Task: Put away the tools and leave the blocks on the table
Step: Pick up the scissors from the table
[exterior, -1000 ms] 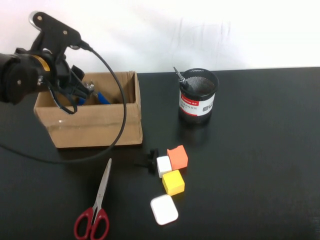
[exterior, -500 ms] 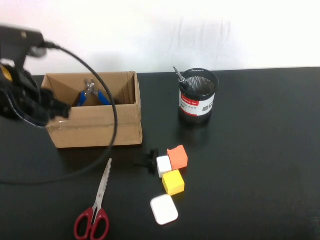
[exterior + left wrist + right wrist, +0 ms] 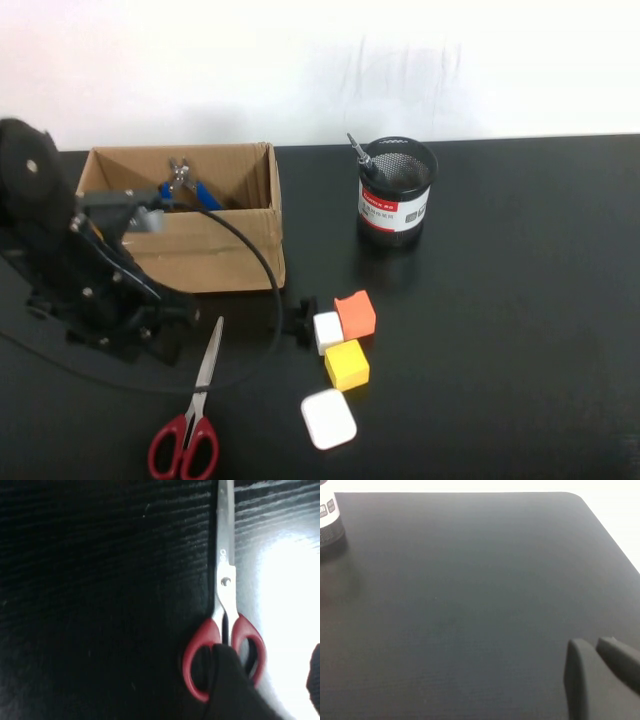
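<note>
Two grippers: left gripper point(image 3: 270, 690) jaws apart over scissors point(image 3: 223, 630); right gripper point(image 3: 600, 672) jaws together.

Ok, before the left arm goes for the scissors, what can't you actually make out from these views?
- Left gripper, high view: fingers hidden under the arm's own body above the table.
- Scissors, left wrist view: blade tips cut off by the edge; a dark finger covers part of the handles.
- Pliers, high view: lower part hidden behind the cardboard box wall.
- Right gripper, right wrist view: only shut fingertips show; absent from the high view.
</note>
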Tool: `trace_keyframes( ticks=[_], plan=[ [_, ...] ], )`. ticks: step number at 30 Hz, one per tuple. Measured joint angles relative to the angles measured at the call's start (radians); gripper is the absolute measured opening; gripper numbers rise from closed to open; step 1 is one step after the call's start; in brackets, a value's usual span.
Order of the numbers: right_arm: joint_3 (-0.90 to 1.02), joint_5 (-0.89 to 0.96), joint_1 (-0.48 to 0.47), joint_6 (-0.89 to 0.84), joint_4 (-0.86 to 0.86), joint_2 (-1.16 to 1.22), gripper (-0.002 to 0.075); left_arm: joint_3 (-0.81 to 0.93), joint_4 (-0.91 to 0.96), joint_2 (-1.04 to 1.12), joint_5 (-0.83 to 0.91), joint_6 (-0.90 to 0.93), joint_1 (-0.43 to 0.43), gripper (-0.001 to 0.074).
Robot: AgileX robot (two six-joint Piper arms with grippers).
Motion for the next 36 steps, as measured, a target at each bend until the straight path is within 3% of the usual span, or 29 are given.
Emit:
trace_keyframes(
  ticks=[6,16,22,29,32,34,36],
  plan=[
    [0.000,0.000,0.000,0.000,0.000,0.000,-0.0006,0.051,-0.008,0.067,-0.093,0.049,-0.013,0.0328],
    [0.000,0.000,0.000,0.002,0.000,0.000,-0.0006,0.062,0.059,0.155,-0.232,-0.132,-0.179,0.0330],
    [0.000,0.000,0.000,0.002,0.000,0.000,-0.0006,0.062,0.144,0.205,-0.252,-0.263,-0.189,0.0330],
    [0.000,0.000,0.000,0.001,0.000,0.000,-0.0006,0.056,0.183,0.266,-0.253,-0.271,-0.189,0.0328],
    [0.000,0.000,0.000,0.001,0.000,0.000,-0.0006,0.047,0.195,0.287,-0.235,-0.253,-0.191,0.0262],
    [0.000,0.000,0.000,0.001,0.000,0.000,-0.0006,0.045,0.211,0.289,-0.221,-0.225,-0.191,0.0134],
    [0.000,0.000,0.000,0.001,0.000,0.000,-0.0006,0.040,0.218,0.289,-0.215,-0.189,-0.191,0.0087]
  ],
)
